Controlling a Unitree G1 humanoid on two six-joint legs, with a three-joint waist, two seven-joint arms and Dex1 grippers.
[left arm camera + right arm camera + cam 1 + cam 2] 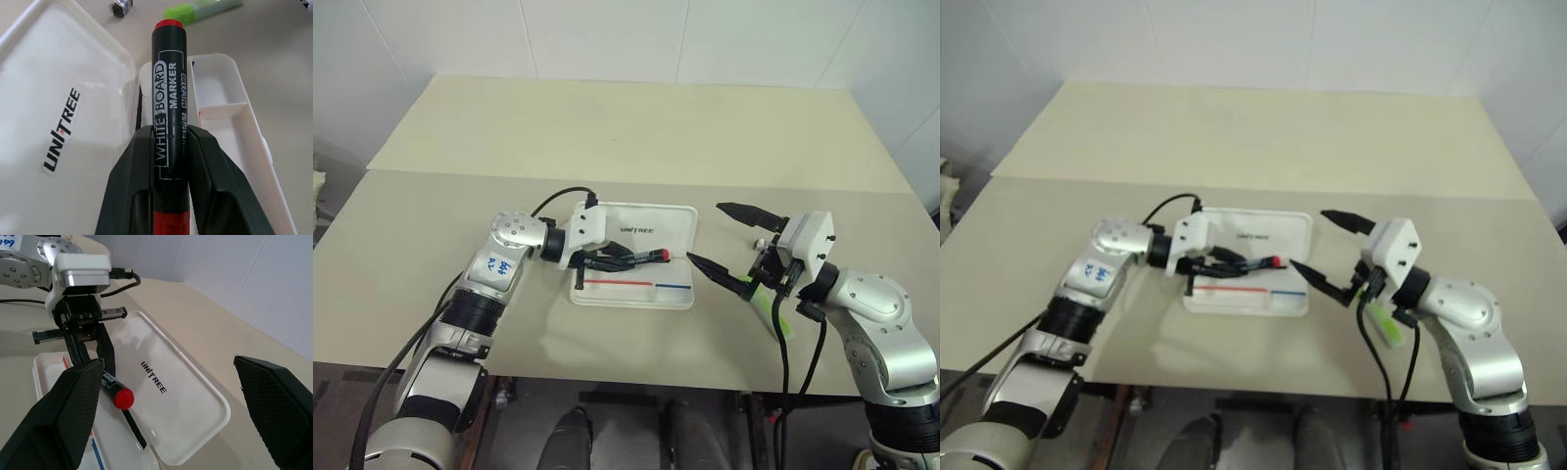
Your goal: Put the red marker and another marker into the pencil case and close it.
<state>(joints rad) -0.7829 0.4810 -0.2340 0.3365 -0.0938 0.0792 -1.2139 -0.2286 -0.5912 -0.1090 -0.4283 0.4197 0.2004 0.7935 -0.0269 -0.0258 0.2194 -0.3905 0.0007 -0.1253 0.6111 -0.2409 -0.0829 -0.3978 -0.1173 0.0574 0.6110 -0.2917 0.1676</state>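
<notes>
**Red marker held over the open case, ready to be set down**

Nearest the lens, the left hand (168,166) has its two black fingers closed on the red marker (168,93), gripping the barrel about midway, with the marker's far end jutting out beyond the fingertips. Just under that hand lies the pencil case (677,223), open flat on the desk (607,127), its "UNITREE" lid on the hand's far side and the lined tray beneath and on the near side. The marker seems to hang along the hinge line rather than squarely over the tray, though the angle makes this hard to judge.

The right hand (736,247) stands wide open and empty, just beside the case's right edge. The green highlighter (771,311) lies on the desk below and behind it, near a small silver-black object (121,7).

The step in hand is placing the first marker. Next, the left hand likely needs to shift over the tray, lower, and release; then the highlighter must be fetched.
</notes>
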